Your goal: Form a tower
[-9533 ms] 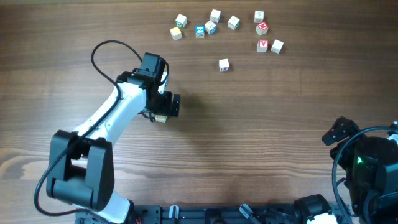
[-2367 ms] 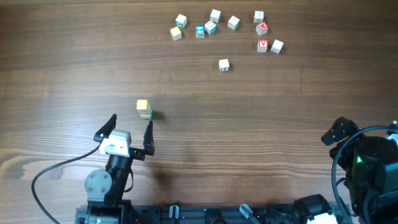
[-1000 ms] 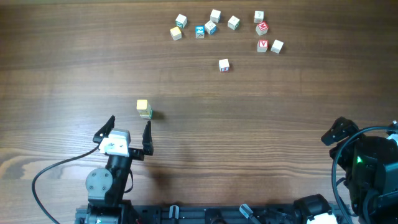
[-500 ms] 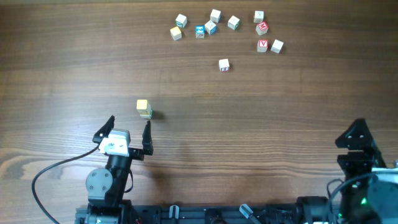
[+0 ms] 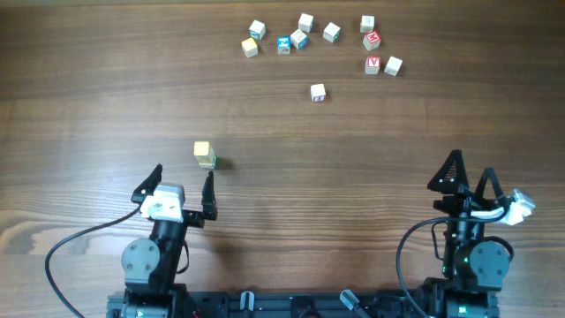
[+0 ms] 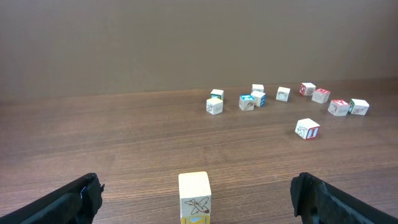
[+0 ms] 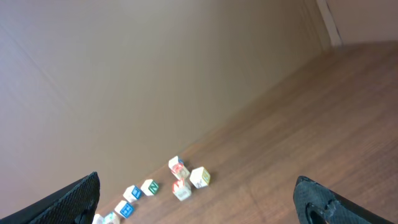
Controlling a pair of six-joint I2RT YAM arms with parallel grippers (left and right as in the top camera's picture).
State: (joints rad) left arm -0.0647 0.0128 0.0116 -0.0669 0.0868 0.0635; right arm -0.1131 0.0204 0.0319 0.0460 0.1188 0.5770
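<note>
The tower (image 5: 204, 155) is a short stack of tiny wooden cubes left of the table's middle, with a pale yellow top face. In the left wrist view the tower (image 6: 194, 190) stands upright, its top cube shows an airplane drawing, and its base is cut off by the frame edge. My left gripper (image 5: 184, 174) is just in front of it, open and empty, and the stack lies ahead of its wide-apart fingertips (image 6: 87, 194). My right gripper (image 5: 470, 168) is at the front right, open and empty, far from the tower.
Several loose cubes (image 5: 300, 40) with white, red and blue faces lie scattered along the far edge, with more at the right (image 5: 375, 49). One single cube (image 5: 318, 92) sits nearer the middle. The right wrist view shows some of these cubes (image 7: 183, 180).
The right arm has come out of its folded pose at the lower right corner and now points its open gripper up the table. The left arm has moved up and back from the tower.
</note>
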